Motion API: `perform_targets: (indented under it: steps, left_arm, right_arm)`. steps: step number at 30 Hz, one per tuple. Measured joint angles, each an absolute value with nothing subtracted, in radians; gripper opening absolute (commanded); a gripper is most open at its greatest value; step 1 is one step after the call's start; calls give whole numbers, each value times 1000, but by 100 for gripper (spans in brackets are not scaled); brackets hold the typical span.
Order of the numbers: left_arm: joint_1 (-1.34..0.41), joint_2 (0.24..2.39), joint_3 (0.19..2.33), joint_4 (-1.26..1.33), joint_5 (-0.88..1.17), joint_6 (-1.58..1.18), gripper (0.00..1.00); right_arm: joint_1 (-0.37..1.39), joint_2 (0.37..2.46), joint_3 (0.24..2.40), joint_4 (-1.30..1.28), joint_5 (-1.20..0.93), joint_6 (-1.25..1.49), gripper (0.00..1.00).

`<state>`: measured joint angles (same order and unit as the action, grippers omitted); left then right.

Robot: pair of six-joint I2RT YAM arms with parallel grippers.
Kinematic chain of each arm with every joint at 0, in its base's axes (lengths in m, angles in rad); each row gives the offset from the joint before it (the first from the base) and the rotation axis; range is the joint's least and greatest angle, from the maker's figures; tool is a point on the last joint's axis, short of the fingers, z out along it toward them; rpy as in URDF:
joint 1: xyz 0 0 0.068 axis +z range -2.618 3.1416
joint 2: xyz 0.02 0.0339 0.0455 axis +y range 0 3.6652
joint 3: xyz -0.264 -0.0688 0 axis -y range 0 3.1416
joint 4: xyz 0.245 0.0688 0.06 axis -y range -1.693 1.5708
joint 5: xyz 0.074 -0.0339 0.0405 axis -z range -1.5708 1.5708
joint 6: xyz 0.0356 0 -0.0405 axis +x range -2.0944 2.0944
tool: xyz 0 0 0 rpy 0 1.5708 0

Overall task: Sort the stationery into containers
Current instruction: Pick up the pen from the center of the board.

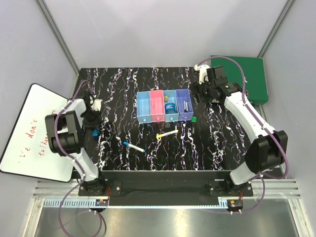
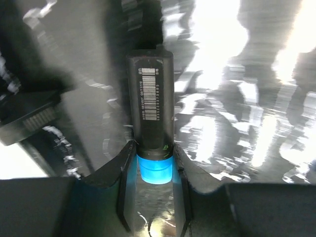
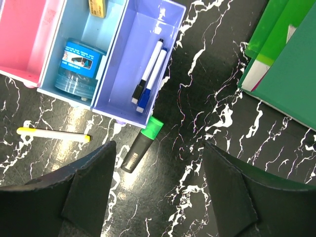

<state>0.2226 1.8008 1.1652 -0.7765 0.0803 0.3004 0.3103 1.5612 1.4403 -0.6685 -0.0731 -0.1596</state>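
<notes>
A dark marker with a bright blue cap (image 2: 150, 123) lies on the black marbled table, and my left gripper (image 2: 153, 148) is shut on it where cap meets barrel. From above, this gripper (image 1: 92, 122) is at the table's left side. The containers (image 1: 164, 105) stand at mid-table: light blue, pink (image 3: 24, 39), light blue, purple (image 3: 129, 59). The purple bin holds two white pens, the light blue one beside it a round blue object (image 3: 76, 69). My right gripper (image 3: 159, 145) hangs open to the right of the purple bin, farther back than the green-capped dark marker (image 3: 142, 143). A yellow-and-white pen (image 1: 167, 133) and a blue-capped white marker (image 1: 134, 146) lie loose.
A whiteboard with red writing (image 1: 34, 133) lies off the table's left edge. A big green folder (image 1: 247, 76) sits at the back right corner, close behind the right arm. Grey walls close in the back and both sides.
</notes>
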Motion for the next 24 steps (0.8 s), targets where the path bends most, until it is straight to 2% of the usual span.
perform_targets:
  steps: [8,18,24]
  left_arm:
    - [106,1622,1217,-787,184,415,0]
    - [-76,1420,1235,-735,257,672,0]
    - [-179,1241,1154,-632,322,902,0]
  right_arm:
    - [308,1567,1496,-672,-151,-160,84]
    - [307,1585,1562,-733,-514,-164,95]
    - [307,1596,1563,-764,-678,-150,96]
